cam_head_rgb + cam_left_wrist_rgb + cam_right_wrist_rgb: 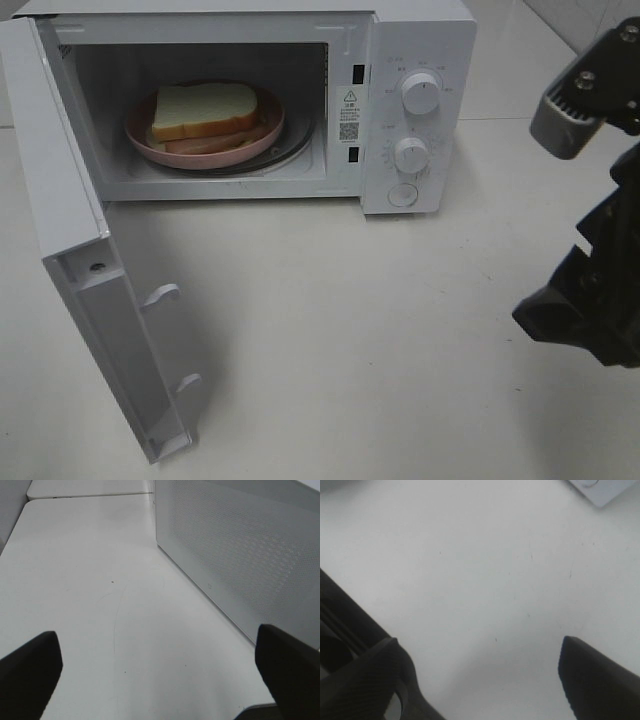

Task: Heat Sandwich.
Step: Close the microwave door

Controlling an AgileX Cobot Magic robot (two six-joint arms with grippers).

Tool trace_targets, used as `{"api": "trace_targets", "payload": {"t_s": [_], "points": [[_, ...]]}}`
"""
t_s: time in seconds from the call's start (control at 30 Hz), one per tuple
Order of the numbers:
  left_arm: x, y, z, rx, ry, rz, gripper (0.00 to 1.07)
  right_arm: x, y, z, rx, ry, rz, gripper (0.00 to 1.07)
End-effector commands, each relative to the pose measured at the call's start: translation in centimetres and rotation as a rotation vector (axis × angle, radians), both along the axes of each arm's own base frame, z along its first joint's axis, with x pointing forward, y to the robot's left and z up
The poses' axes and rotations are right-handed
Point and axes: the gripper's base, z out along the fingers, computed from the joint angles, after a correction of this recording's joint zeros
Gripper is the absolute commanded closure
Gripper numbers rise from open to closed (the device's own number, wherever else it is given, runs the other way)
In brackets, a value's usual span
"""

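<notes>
The sandwich, pale yellow bread over a reddish strip, lies on a round pink plate inside the white microwave. The microwave's door stands swung wide open toward the front left. In the left wrist view my left gripper is open, its dark fingertips far apart over bare table, beside a perforated white face of the microwave. My right gripper is open too, with nothing between its fingers. Its arm hangs at the right edge, well away from the microwave.
Two round knobs and a round button sit on the microwave's right panel. The open door juts out over the front left of the white table. The microwave's corner shows in the right wrist view.
</notes>
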Motion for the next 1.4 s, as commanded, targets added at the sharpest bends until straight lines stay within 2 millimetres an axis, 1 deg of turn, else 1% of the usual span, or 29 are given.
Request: {"api": "trace_targets", "payload": {"t_s": [0.03, 0.37, 0.5, 0.53, 0.57, 0.63, 0.67, 0.7, 0.8, 0.83, 0.93, 0.97, 1.0, 1.13, 1.17, 1.27, 1.3, 1.4], "points": [[-0.3, 0.0, 0.0, -0.008, -0.027, -0.002, 0.09, -0.9, -0.9, 0.0, -0.036, 0.059, -0.044, 0.24], [-0.3, 0.0, 0.0, -0.008, -0.027, -0.002, 0.09, -2.8, -2.5, 1.0, -0.048, 0.07, -0.065, 0.24], [-0.3, 0.0, 0.0, -0.008, -0.027, -0.002, 0.09, -4.3, -3.7, 1.9, -0.03, 0.054, -0.086, 0.25], [-0.3, 0.0, 0.0, -0.008, -0.027, -0.002, 0.09, -4.3, -3.7, 1.9, -0.03, 0.054, -0.086, 0.25], [-0.3, 0.0, 0.0, -0.008, -0.027, -0.002, 0.09, -5.0, -4.3, 2.2, -0.028, 0.045, -0.098, 0.26], [-0.3, 0.0, 0.0, -0.008, -0.027, -0.002, 0.09, -5.5, -5.0, 2.5, -0.025, 0.041, -0.122, 0.26], [-0.3, 0.0, 0.0, -0.008, -0.027, -0.002, 0.09, -6.0, -6.0, 2.7, -0.03, 0.032, -0.162, 0.26], [-0.3, 0.0, 0.0, -0.008, -0.027, -0.002, 0.09, -6.0, -6.0, 2.7, -0.03, 0.032, -0.162, 0.26], [-0.3, 0.0, 0.0, -0.008, -0.027, -0.002, 0.09, -7.0, -7.4, 3.2, 0.002, -0.003, -0.25, 0.27], [-0.3, 0.0, 0.0, -0.008, -0.027, -0.002, 0.09, -7.0, -7.4, 3.2, 0.002, -0.003, -0.25, 0.27], [-0.3, 0.0, 0.0, -0.008, -0.027, -0.002, 0.09, -7.8, -8.1, 3.5, 0.053, -0.038, -0.322, 0.28], [-0.3, 0.0, 0.0, -0.008, -0.027, -0.002, 0.09, -8.4, -8.6, 3.8, 0.076, -0.066, -0.357, 0.28], [-0.3, 0.0, 0.0, -0.008, -0.027, -0.002, 0.09, -8.4, -8.6, 3.8, 0.076, -0.066, -0.357, 0.28], [-0.3, 0.0, 0.0, -0.008, -0.027, -0.002, 0.09, -9.7, -9.5, 4.2, 0.133, -0.128, -0.442, 0.29], [-0.3, 0.0, 0.0, -0.008, -0.027, -0.002, 0.09, -9.7, -9.5, 4.2, 0.133, -0.128, -0.442, 0.29], [-0.3, 0.0, 0.0, -0.008, -0.027, -0.002, 0.09, -10.5, -10.0, 4.4, 0.159, -0.171, -0.48, 0.29], [-0.3, 0.0, 0.0, -0.008, -0.027, -0.002, 0.09, -11.1, -10.3, 4.4, 0.175, -0.197, -0.504, 0.29], [-0.3, 0.0, 0.0, -0.008, -0.027, -0.002, 0.09, -11.5, -10.5, 4.5, 0.19, -0.22, -0.524, 0.29]]}}
